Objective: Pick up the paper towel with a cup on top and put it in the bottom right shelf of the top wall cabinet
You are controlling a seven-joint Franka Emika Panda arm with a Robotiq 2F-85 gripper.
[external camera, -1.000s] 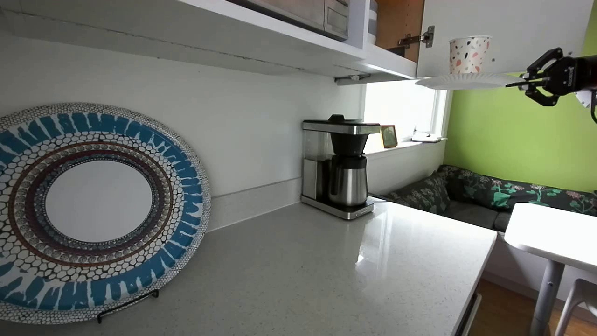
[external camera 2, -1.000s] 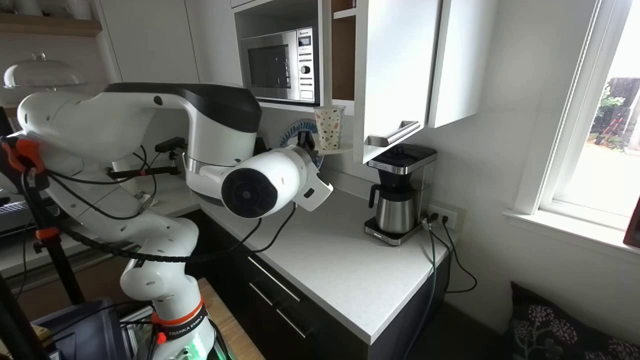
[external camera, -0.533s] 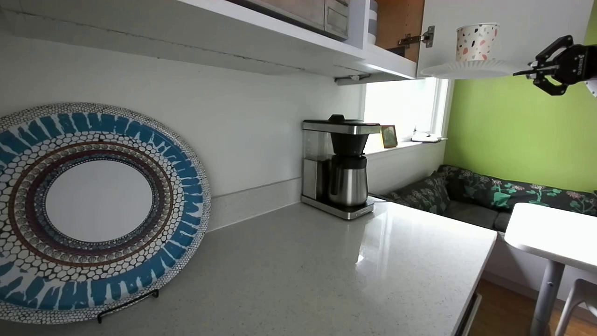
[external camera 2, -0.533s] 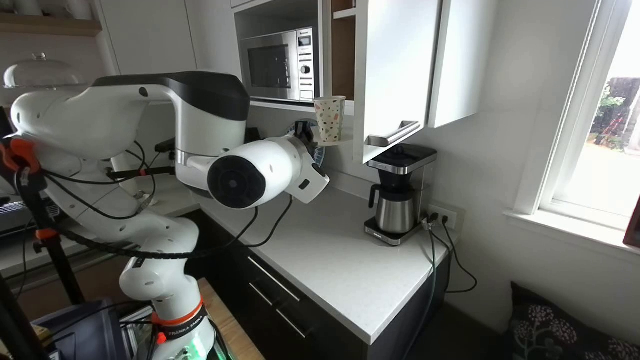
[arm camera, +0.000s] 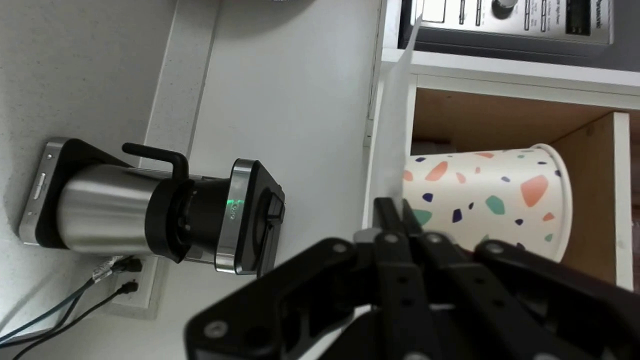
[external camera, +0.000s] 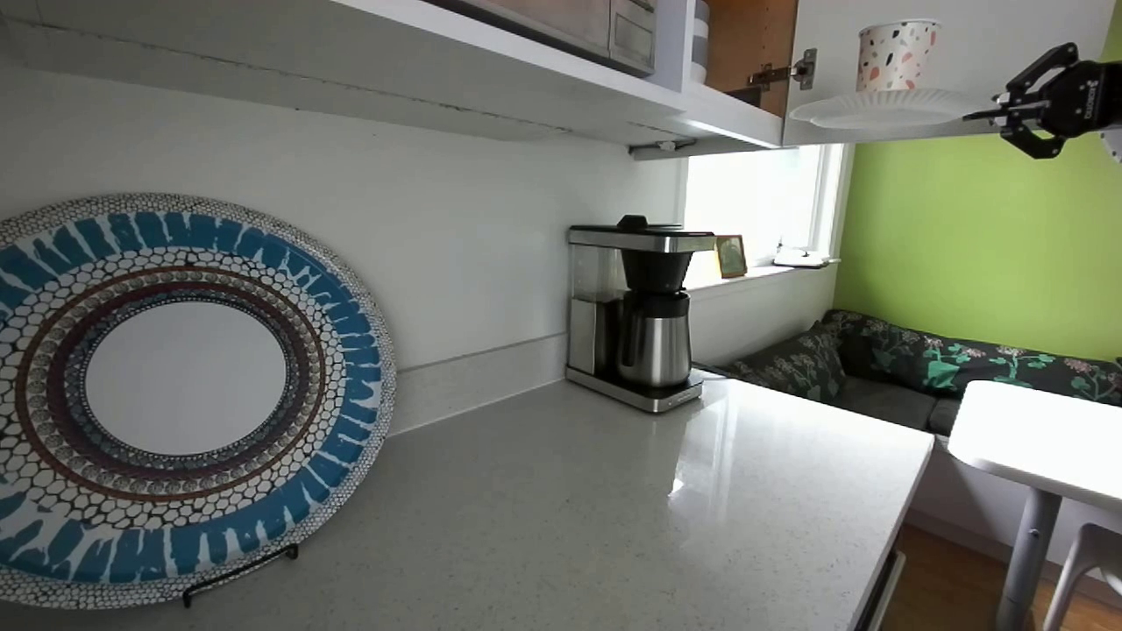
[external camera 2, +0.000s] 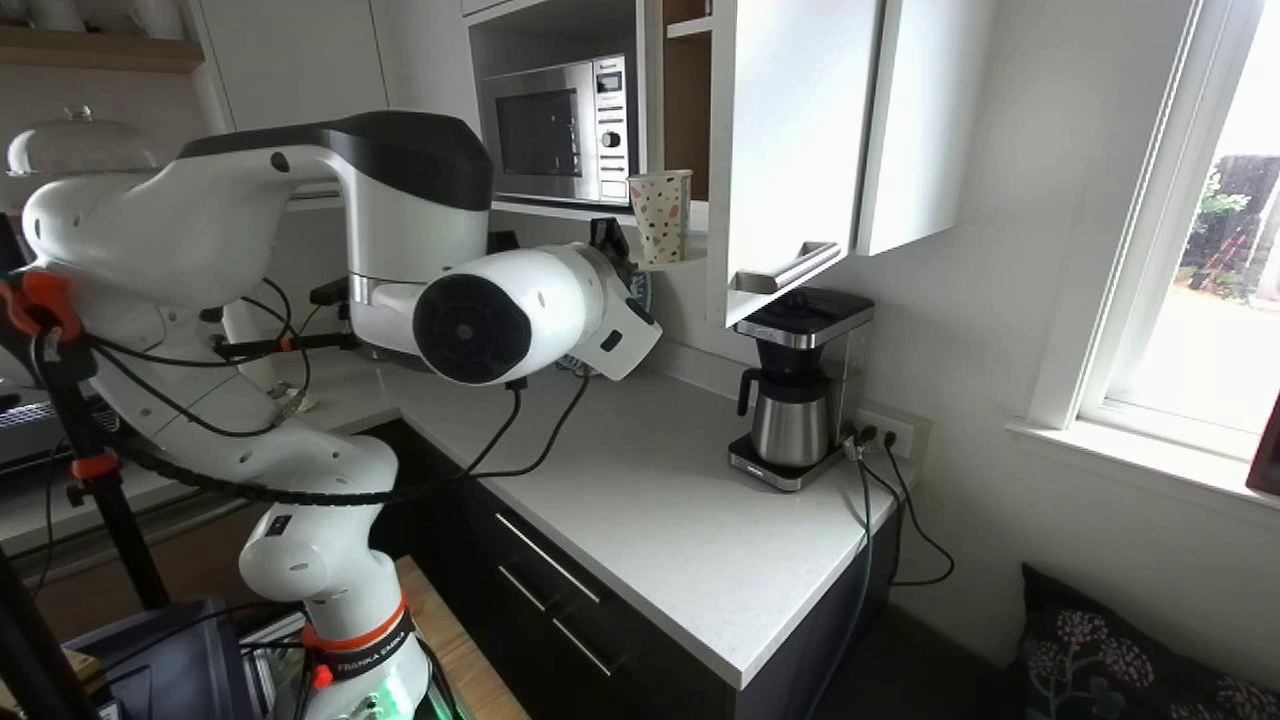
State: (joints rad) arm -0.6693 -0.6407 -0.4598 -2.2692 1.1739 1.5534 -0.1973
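Observation:
The paper plate, a thin white round dish with a fluted rim, shows in both exterior views (external camera: 885, 111) (external camera 2: 682, 260) and edge-on in the wrist view (arm camera: 392, 130). The speckled cream cup (external camera: 896, 57) (external camera 2: 660, 215) (arm camera: 492, 195) stands upright on it. My gripper (external camera: 982, 116) (external camera 2: 612, 240) (arm camera: 400, 212) is shut on the plate's near rim and holds it level in the air. The top wall cabinet (external camera 2: 790, 120) has its white door open. Its bottom right shelf (external camera: 736, 116) (external camera 2: 697, 213) (arm camera: 412, 115) lies behind the cup in the wrist view, its inside partly hidden.
The open door's handle (external camera 2: 788, 270) is beside the paper plate. A microwave (external camera 2: 555, 130) sits in the adjoining bay. A coffee maker (external camera: 649, 307) stands on the counter (external camera: 543, 526) below. A large blue-patterned plate (external camera: 351, 386) leans on the wall. Striped items (external camera: 699, 44) stand in the compartment.
My gripper has risen with the plate and cup, moving slightly right at first in an exterior view. The cup stays upright and the gripper stays shut. The cabinet door has not moved.

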